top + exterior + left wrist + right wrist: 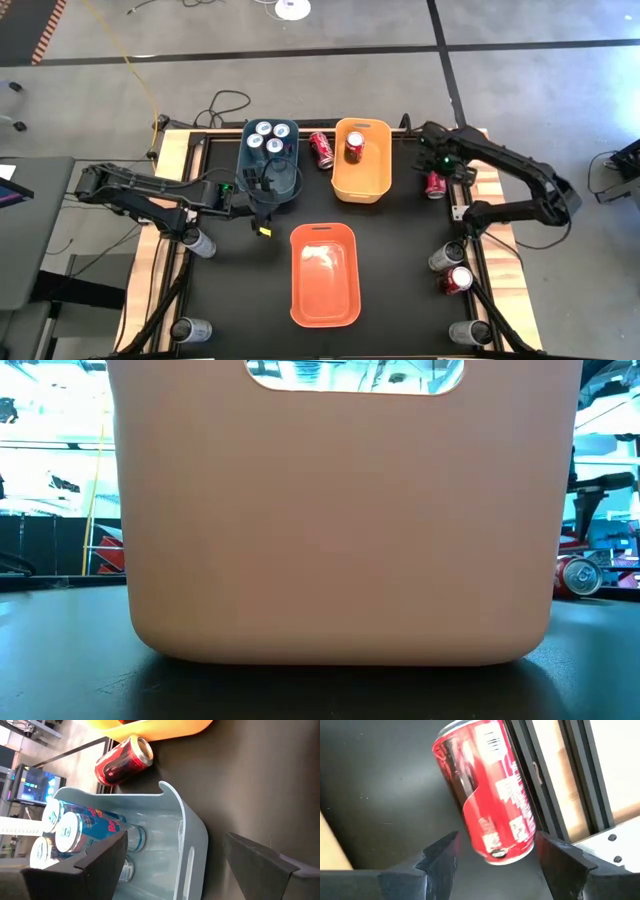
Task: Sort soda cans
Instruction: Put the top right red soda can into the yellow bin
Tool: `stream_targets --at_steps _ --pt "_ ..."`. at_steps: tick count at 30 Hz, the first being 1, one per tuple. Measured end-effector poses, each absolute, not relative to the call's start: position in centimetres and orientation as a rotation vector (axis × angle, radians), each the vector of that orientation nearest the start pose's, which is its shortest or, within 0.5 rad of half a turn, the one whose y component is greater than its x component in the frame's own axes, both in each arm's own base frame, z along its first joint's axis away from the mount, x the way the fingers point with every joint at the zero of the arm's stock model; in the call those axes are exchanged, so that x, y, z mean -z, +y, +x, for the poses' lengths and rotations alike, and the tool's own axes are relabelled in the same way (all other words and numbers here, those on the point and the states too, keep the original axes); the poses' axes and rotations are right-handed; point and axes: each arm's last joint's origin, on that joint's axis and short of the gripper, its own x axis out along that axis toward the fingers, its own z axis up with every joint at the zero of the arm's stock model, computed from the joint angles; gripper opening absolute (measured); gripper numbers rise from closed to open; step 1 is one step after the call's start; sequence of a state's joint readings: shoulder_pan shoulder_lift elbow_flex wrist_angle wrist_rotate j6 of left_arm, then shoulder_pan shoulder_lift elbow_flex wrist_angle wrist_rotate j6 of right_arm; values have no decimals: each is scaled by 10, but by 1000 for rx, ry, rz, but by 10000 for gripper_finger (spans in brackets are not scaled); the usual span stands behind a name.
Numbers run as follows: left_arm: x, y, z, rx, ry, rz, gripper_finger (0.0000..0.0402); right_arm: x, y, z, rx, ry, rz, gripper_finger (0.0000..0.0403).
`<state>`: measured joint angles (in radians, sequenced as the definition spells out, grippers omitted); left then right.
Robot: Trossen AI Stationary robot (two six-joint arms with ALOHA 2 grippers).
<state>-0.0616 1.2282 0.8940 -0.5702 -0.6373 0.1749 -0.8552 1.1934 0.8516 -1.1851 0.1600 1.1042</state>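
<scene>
High view: left claw (pixel 268 190) sits over near end of blue bin (pixel 268 160), fingers spread, nothing held; four blue cans (pixel 271 137) stand upright at bin's far end. Red can on its side (pixel 321 150) lies on black tabletop (pixel 400 260) btwn blue bin and yellow bin (pixel 361 160); one red can upright (pixel 355 146) inside yellow bin. Right claw (pixel 437 166) is at a lying red can (pixel 435 184) near tabletop's right edge, just beside yellow bin. Orange bin (pixel 324 274) in centre-front. Silver can (pixel 198 242) at left edge, another (pixel 190 329) at front-left corner; at right edge a silver can (pixel 446 256), a red one (pixel 458 280), a silver one (pixel 468 332). Low view: orange bin wall (pixel 340 510) fills nearly whole pic; a can's silver end (pixel 580 576) shows past its right side. Left wrist view: claw fingers (pixel 100 862) wide apart, one inside the blue bin (pixel 192 830), other outside; blue cans (pixel 85 827) in bin, red can (pixel 122 761) on side beyond rim. Right wrist view: fingers (pixel 442 857) spread either side of red can's (pixel 487 795) lower end; contact can't be told
</scene>
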Motion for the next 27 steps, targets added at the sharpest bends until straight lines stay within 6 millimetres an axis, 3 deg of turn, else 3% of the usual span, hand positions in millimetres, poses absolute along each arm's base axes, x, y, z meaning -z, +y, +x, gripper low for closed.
stream_targets --at_steps 11,22,27 --pt "-257 3 239 -461 911 473 325 -206 -153 125 1506 1087 1242 282" --pt "-256 3 238 -466 917 462 325 -168 -169 134 1558 1284 1275 391" --pt "-255 3 237 -472 926 450 325 -150 -174 147 1523 1302 1275 384"
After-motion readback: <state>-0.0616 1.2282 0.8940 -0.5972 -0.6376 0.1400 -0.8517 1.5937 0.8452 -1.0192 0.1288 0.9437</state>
